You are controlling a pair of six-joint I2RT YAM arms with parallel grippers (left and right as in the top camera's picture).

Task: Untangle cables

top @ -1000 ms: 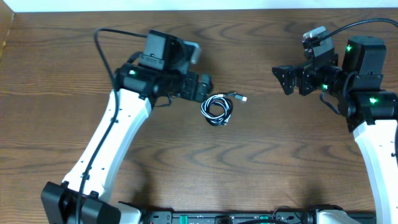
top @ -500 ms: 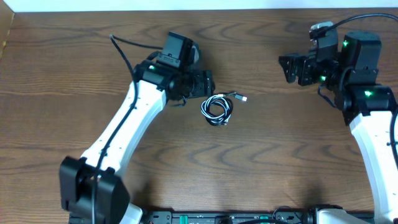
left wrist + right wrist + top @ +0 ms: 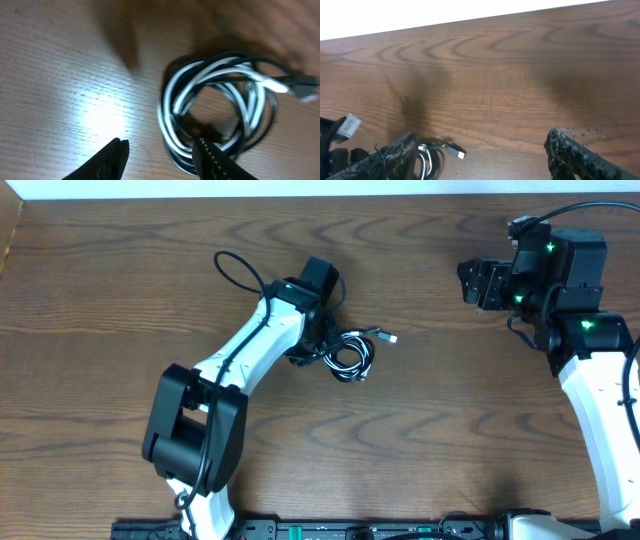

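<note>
Two cables, black and white, lie coiled together, so the open left gripper may pinch both; the right gripper hangs open, empty.

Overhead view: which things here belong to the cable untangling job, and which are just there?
Job:
black and white cables, coiled together
left gripper, open at the coil's edge
right gripper, open, well away from the coil

Just there:
wooden table
thick black wire on the left arm
</note>
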